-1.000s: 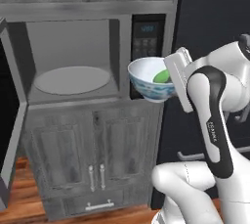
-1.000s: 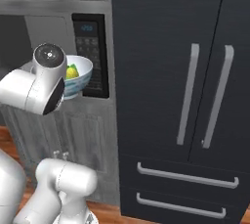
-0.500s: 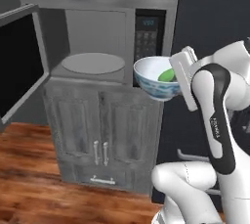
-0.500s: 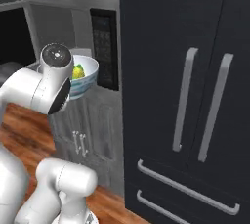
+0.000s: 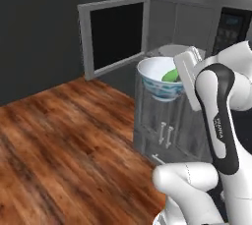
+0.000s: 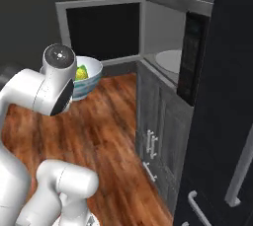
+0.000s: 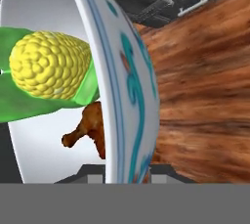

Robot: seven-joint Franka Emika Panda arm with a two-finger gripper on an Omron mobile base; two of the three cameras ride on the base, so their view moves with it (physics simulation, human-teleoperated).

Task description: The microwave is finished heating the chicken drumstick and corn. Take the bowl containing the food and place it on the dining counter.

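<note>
- Blue-and-white patterned bowl [image 5: 160,77] hangs in the air above the wood floor [image 5: 64,140], carried at its rim by the fingers [image 7: 114,171], which clamp the bowl's wall.
- Inside lie the corn [image 7: 51,66] and a brown chicken drumstick [image 7: 90,130].
- Behind, the microwave [image 6: 190,57] stands with its door [image 6: 101,30] swung wide open.

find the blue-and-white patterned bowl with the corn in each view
Left base view: blue-and-white patterned bowl sits upper centre, beside the arm.
Right base view: upper left, behind the white elbow.
Hand view: its rim runs top to bottom through the middle.
Shared landmark: the open black-glass microwave door in both base views.
</note>
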